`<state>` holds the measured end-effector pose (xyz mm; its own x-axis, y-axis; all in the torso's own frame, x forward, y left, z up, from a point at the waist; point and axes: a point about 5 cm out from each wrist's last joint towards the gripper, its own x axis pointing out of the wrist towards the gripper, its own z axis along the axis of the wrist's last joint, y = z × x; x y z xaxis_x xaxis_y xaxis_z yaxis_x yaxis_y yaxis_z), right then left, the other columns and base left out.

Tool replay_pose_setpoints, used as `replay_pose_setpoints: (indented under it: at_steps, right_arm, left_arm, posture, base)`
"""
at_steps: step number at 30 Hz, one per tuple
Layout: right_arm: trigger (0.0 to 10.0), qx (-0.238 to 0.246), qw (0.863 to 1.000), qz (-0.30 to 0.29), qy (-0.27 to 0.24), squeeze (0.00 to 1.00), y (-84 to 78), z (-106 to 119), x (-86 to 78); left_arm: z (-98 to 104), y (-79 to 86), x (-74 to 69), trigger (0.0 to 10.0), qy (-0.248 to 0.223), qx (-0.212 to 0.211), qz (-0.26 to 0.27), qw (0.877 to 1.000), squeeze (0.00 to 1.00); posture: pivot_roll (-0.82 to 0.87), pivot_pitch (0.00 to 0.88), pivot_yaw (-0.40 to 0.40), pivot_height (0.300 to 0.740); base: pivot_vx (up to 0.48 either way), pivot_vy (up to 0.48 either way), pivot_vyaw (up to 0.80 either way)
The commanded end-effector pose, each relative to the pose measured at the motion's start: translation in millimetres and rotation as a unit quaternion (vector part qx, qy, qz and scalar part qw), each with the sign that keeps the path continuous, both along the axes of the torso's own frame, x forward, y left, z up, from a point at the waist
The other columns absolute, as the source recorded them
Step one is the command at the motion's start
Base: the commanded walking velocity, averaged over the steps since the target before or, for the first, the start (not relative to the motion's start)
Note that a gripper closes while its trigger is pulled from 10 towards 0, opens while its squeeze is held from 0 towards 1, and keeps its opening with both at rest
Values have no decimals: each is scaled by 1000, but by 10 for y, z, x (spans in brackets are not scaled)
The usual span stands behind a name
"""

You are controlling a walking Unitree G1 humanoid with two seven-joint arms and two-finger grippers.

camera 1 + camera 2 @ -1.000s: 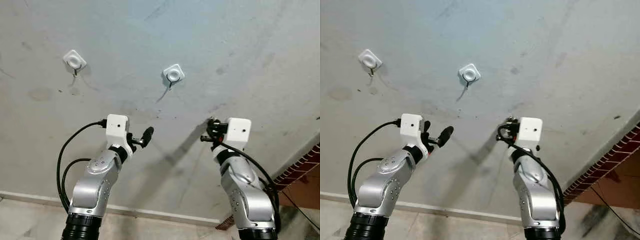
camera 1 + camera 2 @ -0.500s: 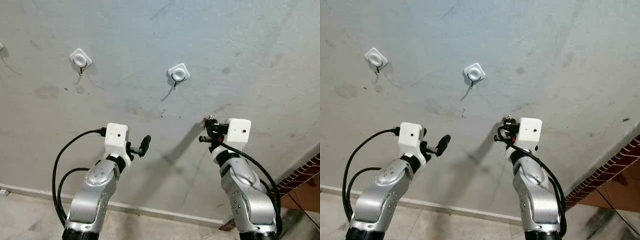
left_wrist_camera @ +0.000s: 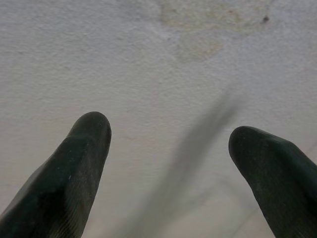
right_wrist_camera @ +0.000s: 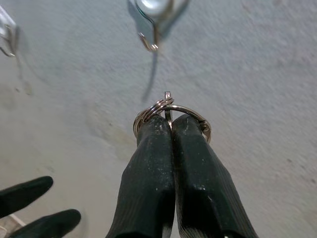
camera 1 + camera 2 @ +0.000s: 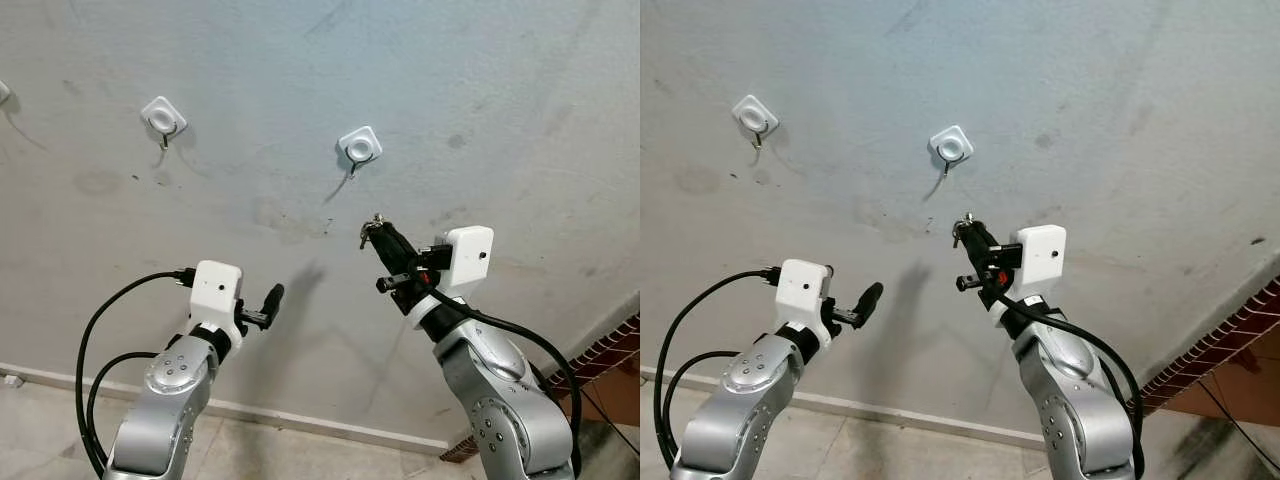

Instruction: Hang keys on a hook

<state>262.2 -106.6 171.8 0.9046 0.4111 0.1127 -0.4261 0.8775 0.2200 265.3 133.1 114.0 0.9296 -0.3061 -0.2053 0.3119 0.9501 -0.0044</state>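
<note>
So the key ring [image 4: 171, 111] is pinched right at the tip of the right gripper [image 5: 378, 238], fingers pressed together on it with the split ring poking out past the fingertips. It's held up in front of the wall, a little below the nearer wall hook [image 5: 359, 148], which sits at roughly 11 o'clock from the ring in the head view. In the right wrist view the metal hook [image 4: 150, 43] curls just ahead of the ring, not touching yet.

I'd call this the approach step: keys are grasped and aimed, but nothing is on the hook. Next move looks like it needs the ring lifted a bit higher and pushed toward the wall so the loop clears the hook's upturned tip, then lowered and let go. Pretty fiddly, since the ring opening is small.

A second hook [image 5: 163, 115] sits further over at 10 o'clock. The left gripper [image 5: 266, 303] hovers lower down, fingers spread apart and holding nothing, pointed at the bare wall [image 5: 500, 90].
</note>
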Motion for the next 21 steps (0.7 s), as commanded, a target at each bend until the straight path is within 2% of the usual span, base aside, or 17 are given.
replay_pose_setpoints:
  at_steps: [1, 9, 13, 21]
  right_arm:
    - [10000, -5, 1000, -18, 5, 0, -68, -14, 6]
    - [10000, -13, 999, -32, 8, 0, -97, -26, 30]
    - [10000, -18, 999, -41, 9, 0, -121, -36, 46]
    - [10000, -21, 999, -48, 8, 0, -129, -33, 67]
  left_arm:
    - [32, -36, 3, 10000, -3, -5, -11, 1000, 0]
    - [19, -41, 13, 10000, 6, -10, -12, 1000, 0]
    - [3, -50, 23, 10000, 11, -12, -10, 1000, 0]
    - [1, -64, 30, 10000, 13, -14, -12, 1000, 0]
  posture:
    - [145, 0, -97, 740]
    - [144, 0, -97, 740]
    - [143, 0, -99, 740]
    - [144, 0, -101, 740]
  base:
    - [0, 0, 0]
    - [0, 67, 0]
    - [0, 306, 0]
    - [0, 480, 0]
